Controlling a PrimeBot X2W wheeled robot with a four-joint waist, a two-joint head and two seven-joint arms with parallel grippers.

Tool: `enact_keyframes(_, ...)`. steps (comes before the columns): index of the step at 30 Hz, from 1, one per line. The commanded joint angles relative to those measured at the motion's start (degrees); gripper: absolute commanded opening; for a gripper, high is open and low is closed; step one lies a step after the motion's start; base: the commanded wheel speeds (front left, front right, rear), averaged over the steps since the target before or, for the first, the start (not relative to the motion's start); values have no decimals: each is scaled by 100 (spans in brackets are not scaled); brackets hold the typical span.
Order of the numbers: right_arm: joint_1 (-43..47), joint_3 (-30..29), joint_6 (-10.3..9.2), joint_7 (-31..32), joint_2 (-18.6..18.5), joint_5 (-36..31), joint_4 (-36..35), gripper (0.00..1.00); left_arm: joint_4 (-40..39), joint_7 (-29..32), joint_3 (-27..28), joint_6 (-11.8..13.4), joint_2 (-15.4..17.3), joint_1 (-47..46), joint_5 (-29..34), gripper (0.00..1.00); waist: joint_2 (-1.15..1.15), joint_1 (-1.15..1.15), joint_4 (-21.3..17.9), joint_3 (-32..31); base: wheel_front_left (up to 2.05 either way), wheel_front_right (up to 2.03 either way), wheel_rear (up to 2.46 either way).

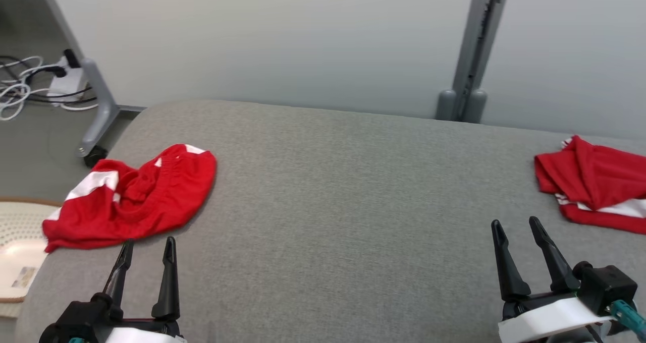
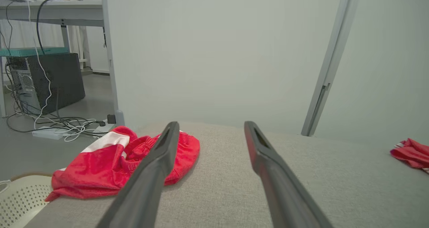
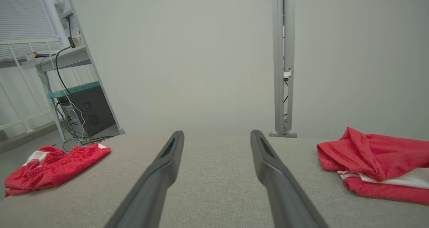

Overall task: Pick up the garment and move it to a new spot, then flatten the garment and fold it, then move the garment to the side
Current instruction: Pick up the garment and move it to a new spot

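Garment (image 1: pixel 133 202) lay crumpled, left of frame, by cushion (image 1: pixel 328 207) edge. Left gripper (image 1: pixel 148 243) just below it, jaws spread, empty; right gripper (image 1: pixel 516 223) spread, lower right. Best bet: drop onto raised bunch, pinch deep, lift clear.

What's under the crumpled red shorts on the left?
The red shorts lie on the grey table, right by its left edge. The cloth is bunched up, so anything tucked beneath it is covered and can't be seen.

Head cam looks down; wrist cams low, fwd; share crumpled garment (image 1: pixel 151 196).
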Motion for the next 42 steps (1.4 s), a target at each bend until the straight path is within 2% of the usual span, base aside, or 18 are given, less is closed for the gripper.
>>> enact_keyframes(1,44,18,1,0,0,26,38,100,4,-5,24,20,32,-24,38,100,0,0,475,-75,0,0,0)
enact_keyframes(4,58,30,1,0,11,48,60,100,27,-6,-12,10,55,-5,65,100,0,0,861,-97,0,0,0)
enact_keyframes(8,33,128,1,0,6,38,103,100,32,-5,0,6,79,34,60,100,0,0,1157,-122,0,0,0)
enact_keyframes(16,14,240,1,1,-13,58,133,100,29,0,45,0,126,-7,8,100,0,0,1208,-127,0,0,0)
enact_keyframes(19,5,300,1,1,-14,49,123,100,16,219,57,-22,287,-296,-9,100,0,0,1159,-85,0,0,0)
enact_keyframes(22,-53,346,1,0,-47,40,121,100,143,834,51,-58,569,-796,-110,100,0,0,1077,8,0,0,0)
enact_keyframes(26,-220,398,1,0,-53,-24,107,100,701,1747,84,-124,932,-1814,-666,100,0,0,888,296,0,0,0)
enact_keyframes(33,-744,663,1,0,-58,-144,171,100,2511,2990,-125,-157,1617,-3523,-2114,100,0,0,350,1028,0,0,0)
enact_keyframes(34,-913,728,1,1,-55,-182,173,100,3005,3360,-244,-158,1866,-3843,-2407,100,0,0,141,1250,0,0,0)
enact_keyframes(35,-1007,767,1,1,-47,-201,176,100,3240,3563,-296,-159,1975,-3969,-2552,100,0,0,30,1357,0,0,0)
enact_keyframes(39,-1275,796,1,1,-28,-276,171,100,4079,4019,-447,-159,2422,-4383,-2790,100,0,0,-318,1694,0,0,0)
enact_keyframes(42,-1397,775,1,1,-17,-326,151,100,4651,4157,-472,-159,2574,-4579,-2913,100,0,0,-535,1879,0,0,0)
